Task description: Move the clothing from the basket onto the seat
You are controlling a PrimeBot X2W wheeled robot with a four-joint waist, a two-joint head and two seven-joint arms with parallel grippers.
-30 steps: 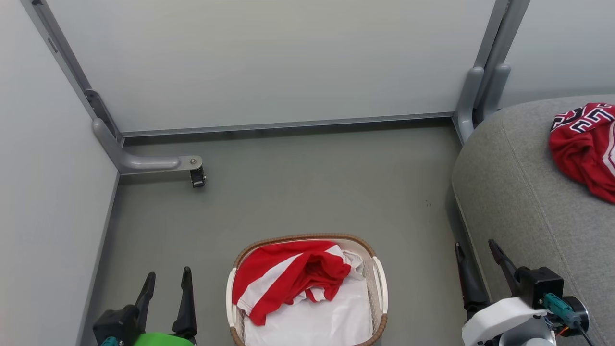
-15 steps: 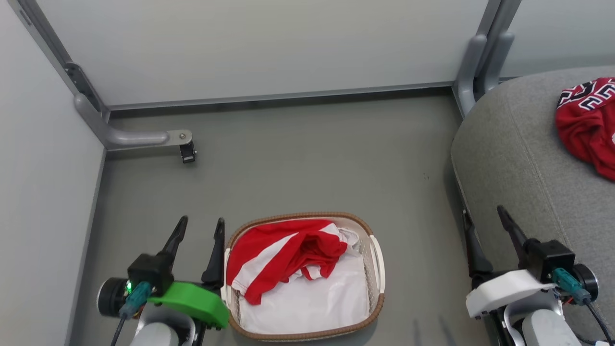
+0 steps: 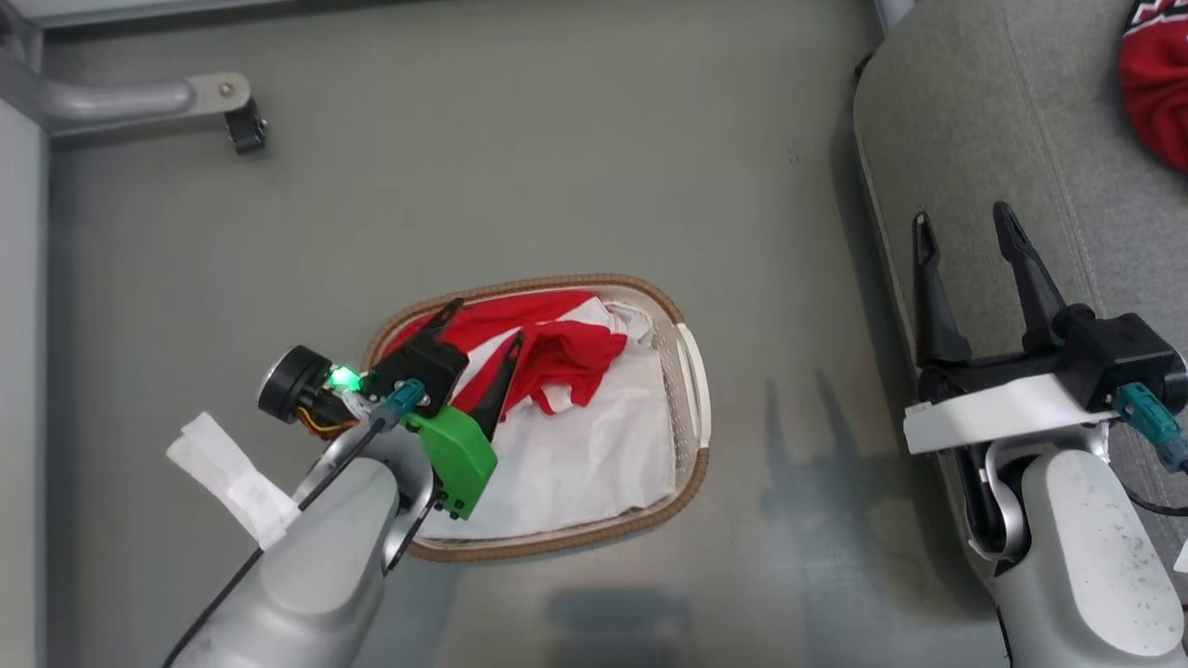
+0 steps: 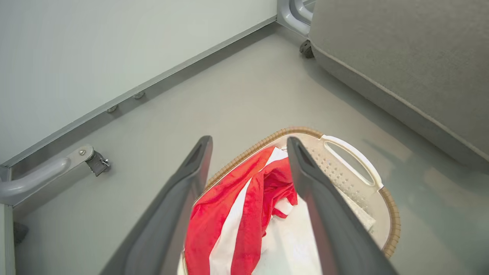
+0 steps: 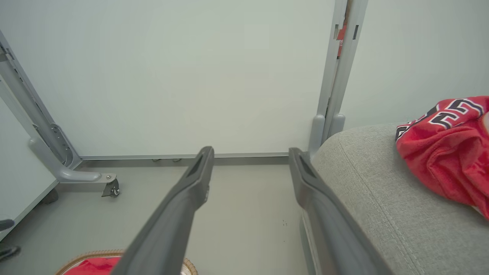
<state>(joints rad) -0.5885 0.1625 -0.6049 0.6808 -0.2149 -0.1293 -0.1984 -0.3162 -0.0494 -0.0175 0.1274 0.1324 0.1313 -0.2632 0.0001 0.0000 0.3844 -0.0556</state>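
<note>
**Left gripper** (image 3: 484, 322): over the left end of the basket (image 3: 696, 390), jaws spread wide, nothing held. In the left wrist view its fingers frame the red garment (image 3: 557, 348). I judge this a line-up for a pinch on the bunched folds. Contact with the cloth cannot be confirmed.

**Garment:** in the basket's far half, lying on a white sheet (image 3: 594, 455) (not part of the job, and best left behind).

**Right gripper** (image 3: 961, 215): well to the right of the basket, over the edge of the seat (image 3: 1002, 121). Its jaws are also wide and empty, apparently parked clear of the work.

**Second garment** (image 3: 1155, 102): on the seat, far right of the basket. One item is judged outstanding.
</note>
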